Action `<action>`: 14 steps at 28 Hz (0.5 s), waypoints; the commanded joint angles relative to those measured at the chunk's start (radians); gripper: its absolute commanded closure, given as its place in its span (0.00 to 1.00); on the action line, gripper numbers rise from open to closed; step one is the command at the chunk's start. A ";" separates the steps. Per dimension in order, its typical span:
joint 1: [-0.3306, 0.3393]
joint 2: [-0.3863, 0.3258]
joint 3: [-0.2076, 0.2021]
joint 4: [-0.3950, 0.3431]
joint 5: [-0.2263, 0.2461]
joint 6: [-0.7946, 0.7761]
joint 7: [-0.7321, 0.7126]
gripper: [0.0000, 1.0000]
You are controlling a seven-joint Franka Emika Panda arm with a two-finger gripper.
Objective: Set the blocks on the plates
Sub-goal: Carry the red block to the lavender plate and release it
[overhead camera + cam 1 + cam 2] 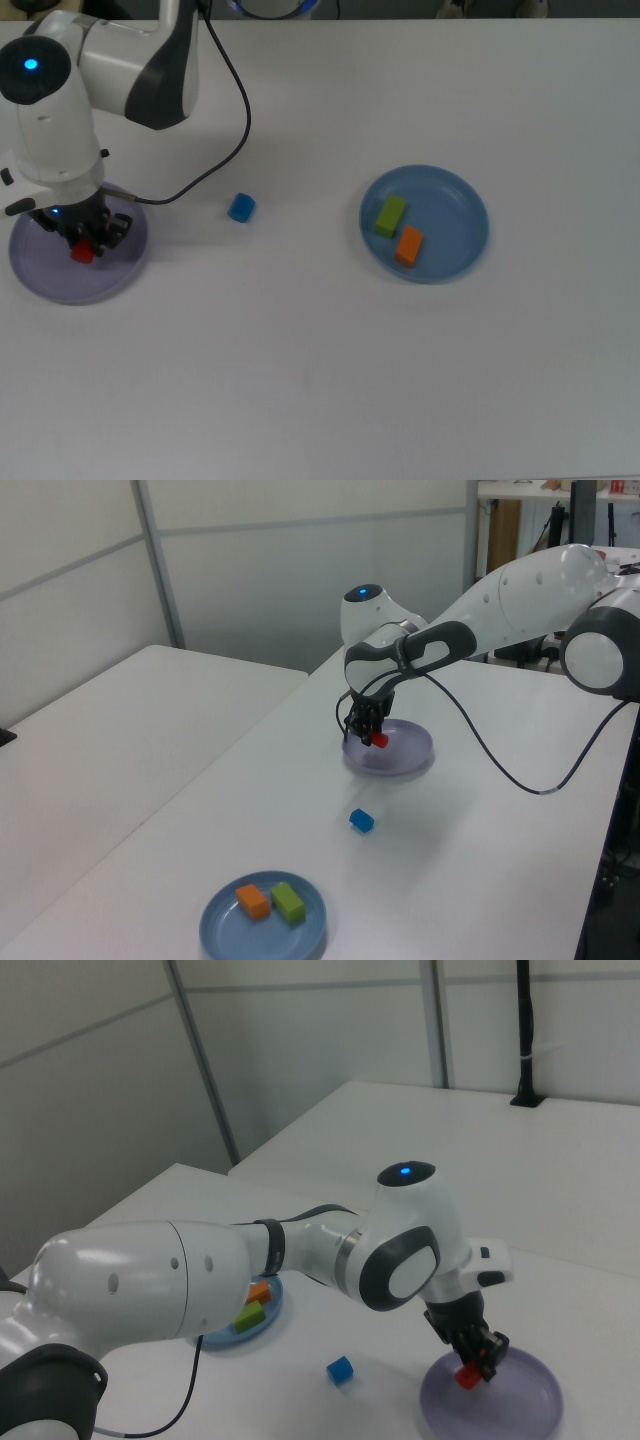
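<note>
Gripper (82, 243) closed on red cylinder (82, 253), held over the purple plate (60, 285) directly beneath it. Blue block (241, 207) on table beside gripper; green bar (390, 216) and orange block (409, 245) far off on blue plate (455, 200).

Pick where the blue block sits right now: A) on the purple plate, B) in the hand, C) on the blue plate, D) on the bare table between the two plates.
D: the blue block lies on the table, apart from the purple plate and the blue plate.
</note>
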 commanded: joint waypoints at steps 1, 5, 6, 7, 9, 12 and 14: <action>0.000 0.032 0.004 0.003 0.006 0.015 -0.042 0.76; 0.011 0.054 0.006 0.000 0.001 0.015 -0.042 0.62; 0.011 0.055 0.006 0.000 0.004 0.015 -0.041 0.58; 0.011 0.055 0.006 0.000 0.012 0.015 -0.041 0.52; 0.010 0.054 0.007 0.001 0.021 0.015 -0.039 0.30; 0.000 0.040 0.009 0.003 0.044 0.014 -0.036 0.12; 0.000 0.026 0.007 0.003 0.067 0.012 -0.033 0.09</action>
